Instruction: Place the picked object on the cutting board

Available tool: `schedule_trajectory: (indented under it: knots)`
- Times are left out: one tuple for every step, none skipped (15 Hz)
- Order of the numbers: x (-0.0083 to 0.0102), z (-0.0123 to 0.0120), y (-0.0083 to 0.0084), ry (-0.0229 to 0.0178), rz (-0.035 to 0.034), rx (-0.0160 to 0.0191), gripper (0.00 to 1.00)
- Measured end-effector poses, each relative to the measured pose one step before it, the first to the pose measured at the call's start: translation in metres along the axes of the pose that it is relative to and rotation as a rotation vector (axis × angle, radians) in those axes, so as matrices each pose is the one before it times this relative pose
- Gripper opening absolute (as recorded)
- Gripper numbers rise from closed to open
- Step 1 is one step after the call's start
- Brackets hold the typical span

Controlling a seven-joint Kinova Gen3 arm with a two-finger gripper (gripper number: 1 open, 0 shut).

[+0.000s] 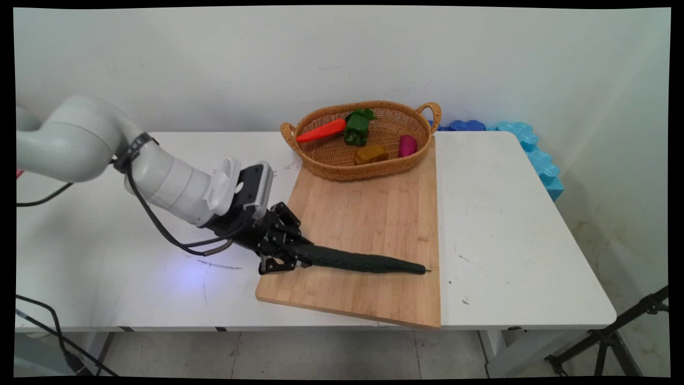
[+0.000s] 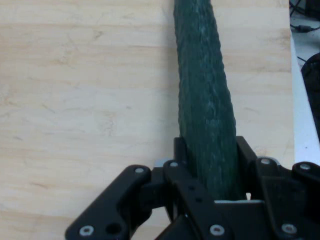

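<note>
a long dark green cucumber (image 1: 363, 262) is being gripped at its left end by the black pincer (image 1: 291, 255), whose fingers (image 2: 182, 152) are being pressed against both of its sides, as is being shown in the hand view, where the cucumber (image 2: 205, 115) is seen running straight away from the pincer (image 2: 212, 160). the cucumber is lying almost level along the near part of a wooden cutting board (image 1: 368, 224), its thin tip being pointed right and reaching close to the board's right edge. in the hand view the board (image 2: 85, 100) is filling the space beneath and beside the cucumber.

the board is being carried by the white counter (image 1: 507, 224), set near its middle. on the board's far end a wicker basket (image 1: 315, 160) with two handles is resting. inside it an orange carrot (image 1: 321, 131) is lying at the left, touching a green pepper (image 1: 357, 127) just to its right; a brownish piece (image 1: 370, 154) is sitting nearer, and a magenta piece (image 1: 407, 145) is being held at the basket's right side.

blue foam pieces (image 1: 529, 147) are being kept behind the counter's far right corner, against the wall.
</note>
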Motion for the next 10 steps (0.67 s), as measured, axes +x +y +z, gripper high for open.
schedule_trajectory:
  knots:
    - [-0.00354,0.00425,-0.00076,-0.00121,0.00115,-0.00221,0.00]
    - [-0.00392,0.00462,-0.00086,-0.00181,0.00203,-0.00274,0.00]
    - [-0.00355,0.00432,-0.00077,-0.00163,0.00255,-0.00308,0.00]
    - [-0.00281,0.00356,-0.00068,-0.00191,0.00159,-0.00270,0.00]
    - [-0.00308,0.00375,-0.00069,-0.00238,0.00149,-0.00300,0.00]
    - [-0.00274,0.00331,-0.00059,-0.00250,0.00128,-0.00334,1.00]
    - [-0.00214,0.00237,-0.00046,-0.00225,0.00080,-0.00240,1.00]
    - [-0.00233,0.00238,-0.00039,-0.00239,0.00059,-0.00262,1.00]
    - [-0.00188,0.00194,-0.00049,-0.00232,0.00066,-0.00269,1.00]
    - [-0.00126,0.00112,-0.00039,-0.00126,0.00112,-0.00157,1.00]
